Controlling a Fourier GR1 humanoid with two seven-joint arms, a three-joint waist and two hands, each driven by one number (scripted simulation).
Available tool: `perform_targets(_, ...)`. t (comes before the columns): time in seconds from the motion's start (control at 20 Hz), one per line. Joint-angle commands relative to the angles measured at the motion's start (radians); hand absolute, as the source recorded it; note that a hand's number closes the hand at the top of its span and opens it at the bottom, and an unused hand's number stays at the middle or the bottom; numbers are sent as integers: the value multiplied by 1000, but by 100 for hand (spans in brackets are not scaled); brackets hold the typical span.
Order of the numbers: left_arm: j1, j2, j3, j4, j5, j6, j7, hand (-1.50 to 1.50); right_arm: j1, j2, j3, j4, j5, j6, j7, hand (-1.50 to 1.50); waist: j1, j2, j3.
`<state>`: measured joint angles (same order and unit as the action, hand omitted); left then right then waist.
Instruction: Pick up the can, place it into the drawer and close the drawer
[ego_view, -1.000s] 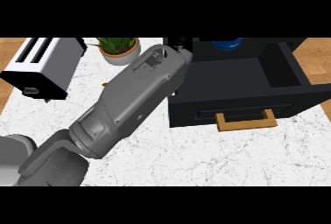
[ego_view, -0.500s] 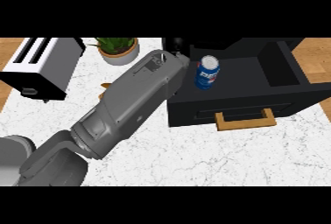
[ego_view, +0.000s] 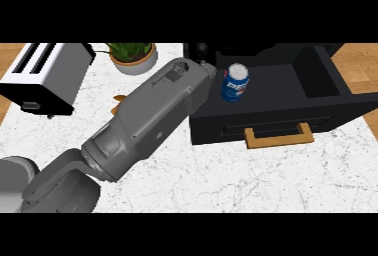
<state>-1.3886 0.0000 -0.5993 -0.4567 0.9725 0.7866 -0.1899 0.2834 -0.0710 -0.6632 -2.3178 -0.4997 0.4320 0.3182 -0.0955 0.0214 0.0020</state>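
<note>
Nearest my view, the white marble counter (ego_view: 244, 180) lies bare in front of the black drawer (ego_view: 325, 107). The drawer stands pulled open, with its wooden handle (ego_view: 277, 136) on the front face towards me. To the left of the drawer, the robot's left forearm (ego_view: 148, 120) comes in from the lower left corner, where its bulky grey upper part is cut off by the edge. It slants up to the drawer's far left corner and covers a wide strip of counter.

A small orange-brown object (ego_view: 118, 100) peeks out from under the forearm, left of the drawer; I cannot make out what it is.

Inside the drawer, near its left wall, the blue soda can (ego_view: 236, 83) stands upright on the drawer's floor, apart from the arm. It has a silver top and a white and red mark on its side. Lettering runs down the label, but I cannot read it with certainty.

Past the forearm's end, at the drawer's far left corner, the left hand (ego_view: 201, 52) shows only as a dark shape against the black drawer. I cannot tell how its fingers are set.

Far left of the drawer sits a white two-slot toaster (ego_view: 44, 75). A potted plant (ego_view: 133, 56) stands between the toaster and the drawer, its leaves cut off at the top.
</note>
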Motion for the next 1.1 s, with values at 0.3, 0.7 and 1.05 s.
perform_targets(0.3,-9,0,10,-24,59,-10,-92,-150,-101,-38,60,-73,304,75,-172,-150,29,1,0)
perform_targets(0.7,-29,0,-16,-43,73,26,-110,-150,-224,-28,263,-108,660,38,-175,-150,69,-5,-2)
perform_targets(1.05,-67,0,12,-56,79,18,-45,-150,-301,-15,474,10,1017,-22,-266,-150,101,-14,-2)
